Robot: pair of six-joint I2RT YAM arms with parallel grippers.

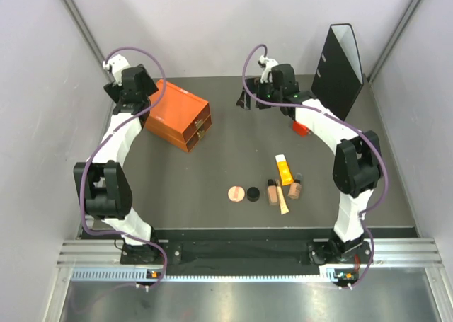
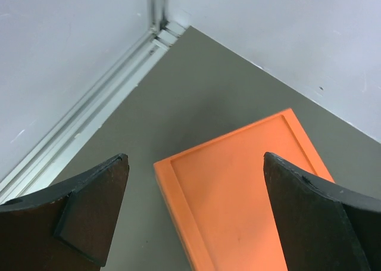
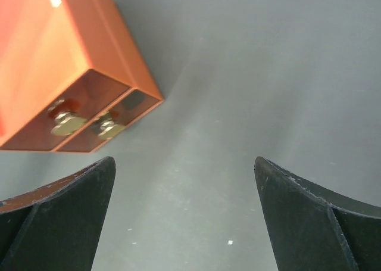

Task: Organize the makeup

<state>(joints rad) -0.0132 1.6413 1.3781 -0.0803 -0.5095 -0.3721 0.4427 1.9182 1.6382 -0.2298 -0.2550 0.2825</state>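
The makeup lies in a cluster near the table's front middle: an orange tube with a white cap, two beige dark-capped bottles, a beige stick, a round pink disc and a small black disc. My left gripper is open and empty above the back end of the orange drawer box; it shows between the jaws in the left wrist view. My right gripper is open and empty over bare table, right of the box.
A small red cube lies by the right arm's forearm. A black and white file holder stands at the back right. The box's two drawer fronts with brass knobs face the right gripper. Grey walls close in the table.
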